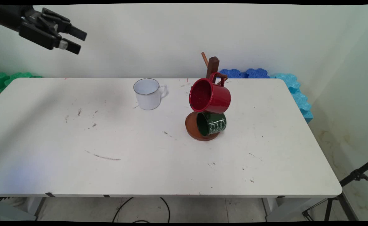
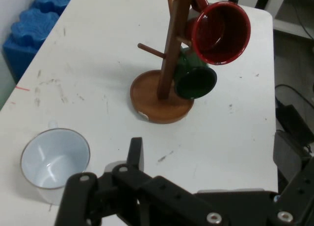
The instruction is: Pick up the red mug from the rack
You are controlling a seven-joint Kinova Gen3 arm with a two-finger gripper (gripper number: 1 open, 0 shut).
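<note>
A: Where's the gripper (image 1: 74, 40)?
B: High up, well left of the wooden mug tree (image 1: 209, 94), jaws apart, holding nothing.
A: And the mugs?
B: White mug (image 1: 147, 93) stands on the desk (image 1: 108, 141) left of the tree; red mug (image 1: 209, 95) hangs on it, green mug (image 1: 211, 123) below.

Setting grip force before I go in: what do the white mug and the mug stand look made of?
White mug: likely enamelled metal, glossy, with a thin wall and a dark rolled rim; ceramic can't be ruled out. Stand: wood, reddish-brown and smooth, with a round base, square post and dowel pegs. The red mug and green mug hanging on it look similarly glossy.
</note>
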